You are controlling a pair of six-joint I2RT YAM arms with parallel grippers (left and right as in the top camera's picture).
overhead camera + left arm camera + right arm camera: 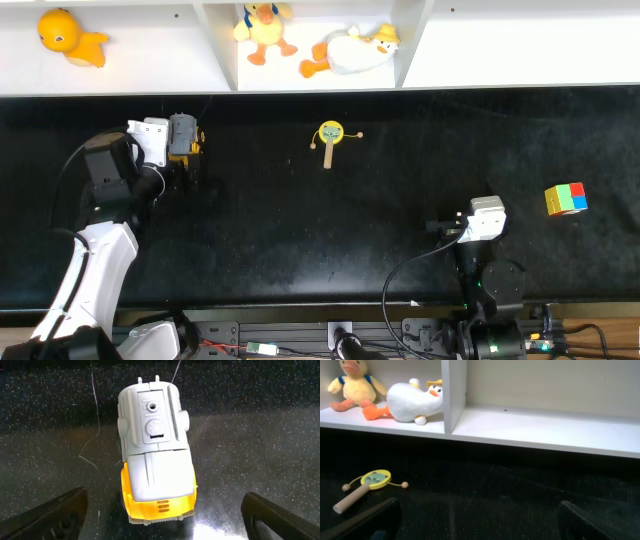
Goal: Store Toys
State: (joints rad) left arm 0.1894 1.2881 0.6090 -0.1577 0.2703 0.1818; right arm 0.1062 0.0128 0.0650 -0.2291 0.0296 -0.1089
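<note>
A grey and yellow toy truck (156, 450) lies on the black table, seen from above in the left wrist view; in the top view the truck (183, 137) is at the left. My left gripper (162, 520) hovers over it, open, its fingers (55, 512) wide on either side and not touching. A small rattle drum with a wooden handle (329, 139) lies at mid table, also the rattle (364, 486) in the right wrist view. A colourful cube (565, 199) rests at the far right. My right gripper (480, 525) is open and empty, held well above the table near the front right.
A white shelf (320, 82) runs along the back. Its left bay holds an orange duck (72, 38); the middle bay holds a yellow plush duck (265, 28) and a white plush goose (352, 50). The right bay (545, 427) is bare.
</note>
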